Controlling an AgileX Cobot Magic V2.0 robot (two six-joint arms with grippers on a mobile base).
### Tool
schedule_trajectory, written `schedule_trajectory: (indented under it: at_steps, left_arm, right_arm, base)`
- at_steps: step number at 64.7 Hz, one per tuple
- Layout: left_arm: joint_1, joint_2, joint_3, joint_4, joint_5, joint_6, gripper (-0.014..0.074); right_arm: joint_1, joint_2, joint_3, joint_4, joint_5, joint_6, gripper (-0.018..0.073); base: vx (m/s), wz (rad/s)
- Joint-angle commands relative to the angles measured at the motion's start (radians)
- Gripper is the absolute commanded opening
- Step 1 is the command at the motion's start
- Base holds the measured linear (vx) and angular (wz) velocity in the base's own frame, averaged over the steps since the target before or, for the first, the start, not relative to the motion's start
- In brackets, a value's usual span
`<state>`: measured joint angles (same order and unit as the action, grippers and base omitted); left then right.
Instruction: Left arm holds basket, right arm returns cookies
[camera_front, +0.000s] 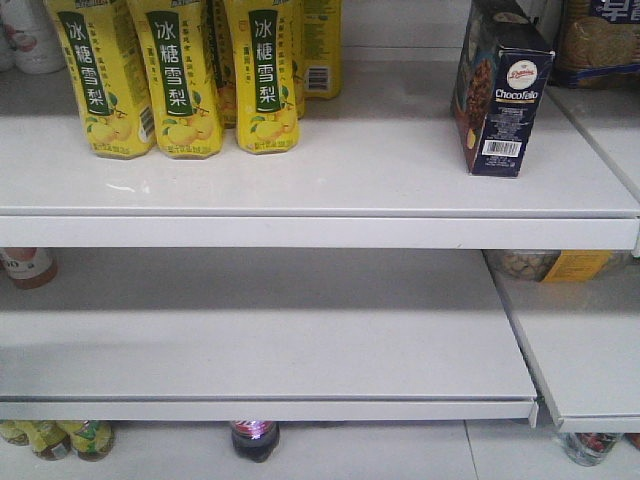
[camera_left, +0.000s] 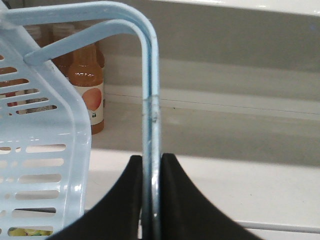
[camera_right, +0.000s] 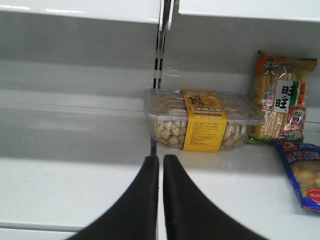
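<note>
White shop shelving, two tiers in the front view, goods mostly at the upper left, some on the right.

Cookie box (camera_front: 500, 95): already standing upright on the upper shelf (camera_front: 380, 180), far right end, long axis vertical, barcode face toward the camera. Nothing is touching it; no gripper shows in the front view. Judgement: the return step looks done, what's left is pulling the right arm clear.

Right gripper (camera_right: 161, 200): fingers nearly together, thin gap, nothing between them. It points at the lower shelf level, straight at a clear tub with a yellow label (camera_right: 202, 120). Snack bags (camera_right: 277, 100) sit to the right of the tub, with a blue one (camera_right: 302, 175) nearer. The box isn't in this view, so relative to these jaws it should be up and away, one tier higher. I can't place it more precisely than that.

Left gripper (camera_left: 151, 200): clamped on the basket (camera_left: 40, 150) handle (camera_left: 150, 100), which runs vertically between the two fingers. The basket body is to the left of the jaws, slotted wall close to the lens. Orange-brown bottles (camera_left: 87, 90) sit behind it on a shelf.

Key relation: the right arm is the one on the box's side, the left is tied up with the basket. Any retreat should go back toward the near side, not up, to avoid the shelf edge (camera_right: 165, 10) overhead.
</note>
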<state>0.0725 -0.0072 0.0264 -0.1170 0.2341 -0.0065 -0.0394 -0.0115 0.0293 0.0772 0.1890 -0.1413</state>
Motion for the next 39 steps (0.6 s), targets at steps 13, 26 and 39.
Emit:
schedule_trajectory:
  at_steps: [13,26,39]
  left_arm:
    - [-0.002,-0.017,-0.028,0.012,-0.103,0.019,0.0004]
    - [-0.002,-0.017,-0.028,0.012,-0.103,0.019,0.0004]
    - [-0.002,-0.017,-0.028,0.012,-0.103,0.019,0.0004]
  right_arm:
    - [-0.008,-0.013,0.018,0.004,-0.071,-0.011,-0.0010]
    - [-0.008,-0.013,0.018,0.004,-0.071,-0.011,-0.0010]
    - [-0.008,-0.013,0.018,0.004,-0.071,-0.011,-0.0010]
  base:
    - [0.00,0.00]
    - [0.00,0.00]
    - [0.00,0.00]
